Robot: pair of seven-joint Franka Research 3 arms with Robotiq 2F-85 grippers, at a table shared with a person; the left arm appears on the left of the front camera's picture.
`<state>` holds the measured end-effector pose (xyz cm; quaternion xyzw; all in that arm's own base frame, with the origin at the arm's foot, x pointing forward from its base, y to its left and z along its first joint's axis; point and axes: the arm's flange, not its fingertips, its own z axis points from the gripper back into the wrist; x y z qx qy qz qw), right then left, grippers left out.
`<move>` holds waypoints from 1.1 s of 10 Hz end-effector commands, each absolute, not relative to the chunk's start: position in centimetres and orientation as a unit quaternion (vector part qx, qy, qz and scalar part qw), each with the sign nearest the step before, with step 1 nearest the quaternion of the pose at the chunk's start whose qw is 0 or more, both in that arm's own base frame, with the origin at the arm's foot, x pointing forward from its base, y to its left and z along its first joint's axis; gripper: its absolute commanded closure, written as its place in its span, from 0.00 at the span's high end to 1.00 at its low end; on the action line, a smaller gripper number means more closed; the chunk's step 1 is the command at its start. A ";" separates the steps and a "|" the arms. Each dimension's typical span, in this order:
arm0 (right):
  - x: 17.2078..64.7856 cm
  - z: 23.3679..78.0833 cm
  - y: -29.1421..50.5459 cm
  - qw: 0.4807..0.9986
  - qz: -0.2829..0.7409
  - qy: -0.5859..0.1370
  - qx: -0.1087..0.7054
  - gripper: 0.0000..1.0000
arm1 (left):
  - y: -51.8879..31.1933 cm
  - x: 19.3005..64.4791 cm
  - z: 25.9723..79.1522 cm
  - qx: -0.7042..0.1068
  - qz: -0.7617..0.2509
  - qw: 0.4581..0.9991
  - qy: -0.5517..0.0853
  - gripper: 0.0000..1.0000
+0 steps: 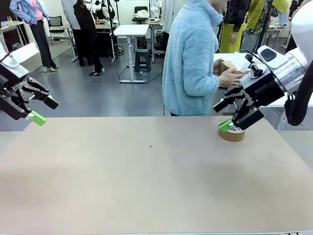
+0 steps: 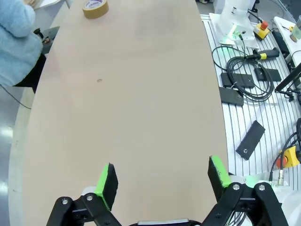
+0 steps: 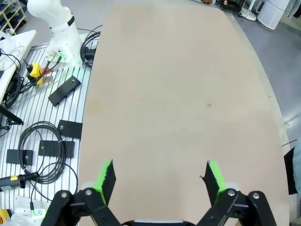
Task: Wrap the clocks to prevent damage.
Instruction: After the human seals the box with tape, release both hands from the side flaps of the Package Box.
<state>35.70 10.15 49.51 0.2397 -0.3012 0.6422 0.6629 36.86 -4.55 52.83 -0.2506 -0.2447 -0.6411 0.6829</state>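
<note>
Brown tape roll (image 1: 231,133) waits at table (image 1: 146,186) edge | left gripper (image 2: 162,175) jaws apart, empty | right gripper (image 3: 157,175) jaws apart, empty | person (image 1: 193,58) turned away, probably fetching items.

White arms, black grippers, green pads
Both arms have white casings; the right arm (image 1: 288,68) shows a grey ribbed joint, a black cable and a small black-and-white camera unit. Each gripper, left (image 1: 43,110) and right (image 1: 222,115), is a black linkage frame with silver screws at the pivots and bright green pads (image 2: 106,180) on black fingertips. The person (image 1: 190,58) wears a fluffy light-blue fleece jacket
</note>
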 end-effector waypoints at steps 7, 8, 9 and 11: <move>35.7 49.4 10.3 0.664 0.642 -0.298 0.242 1.00 | -4.6 36.9 53.0 -0.250 -0.641 0.683 -0.246 1.00; 35.7 49.4 10.3 0.664 0.642 -0.298 0.242 1.00 | -4.6 36.9 53.0 -0.250 -0.641 0.683 -0.246 1.00; 35.7 49.4 10.3 0.664 0.642 -0.298 0.242 1.00 | -4.6 36.9 53.0 -0.250 -0.641 0.683 -0.246 1.00; 35.7 49.4 10.4 0.666 0.639 -0.298 0.243 1.00 | -4.6 36.8 53.0 -0.248 -0.638 0.686 -0.247 1.00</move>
